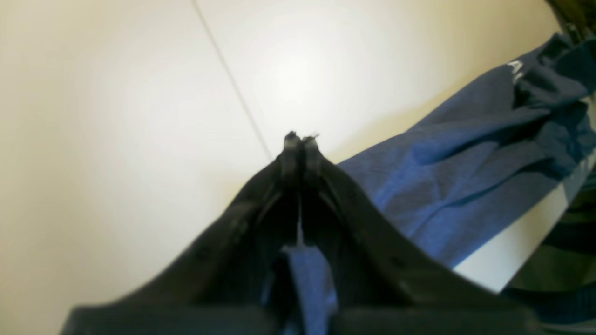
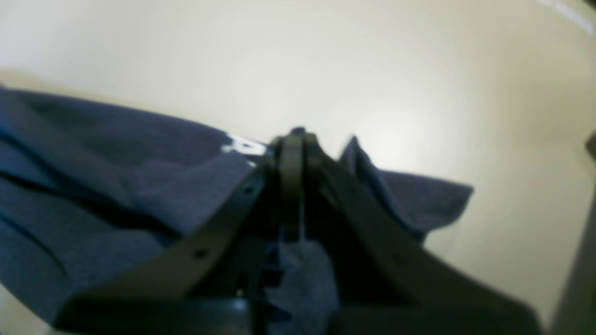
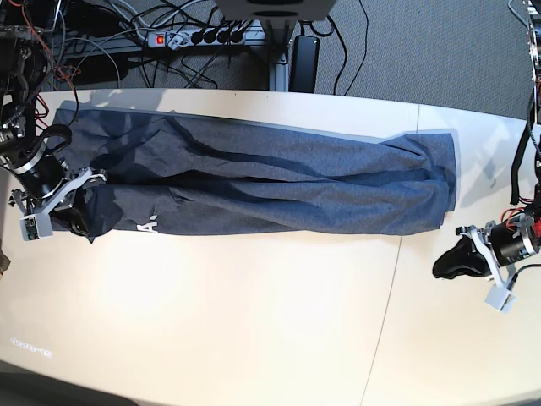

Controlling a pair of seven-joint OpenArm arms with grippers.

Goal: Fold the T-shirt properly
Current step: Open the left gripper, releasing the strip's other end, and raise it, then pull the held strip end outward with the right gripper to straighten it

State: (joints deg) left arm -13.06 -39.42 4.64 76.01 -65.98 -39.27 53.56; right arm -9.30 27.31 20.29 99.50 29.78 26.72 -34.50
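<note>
The desk point(image 3: 254, 330) is the largest thing here, a pale cream top with a thin seam running across it; its far edge meets grey floor strewn with black cables and one power strip point(image 3: 199, 37).

One T-shirt point(image 3: 279, 182) lies on the far half of the desk, stretched into a long band from side to side. It is soft grey-blue heathered knit, rumpled into long creases. A bit of white lettering shows at its near edge towards the left of the base view, and most of the print is hidden in the folds. The sleeves and collar cannot be picked out.

There are two arms. The right claw point(image 3: 72, 216) sits at the shirt's end on the left of the base view, and dark cloth bunches around it. In the right wrist view its jaws are pressed together with cloth lying between the finger bases and behind them, but blur hides whether the tips pinch any fabric.

The left claw point(image 3: 448, 262) is off the shirt, over bare desk just beyond the shirt's other end and nearer the camera. In the left wrist view its jaws meet at the tips with nothing clearly caught there; the shirt lies beside it, cut off by the frame edge.
</note>
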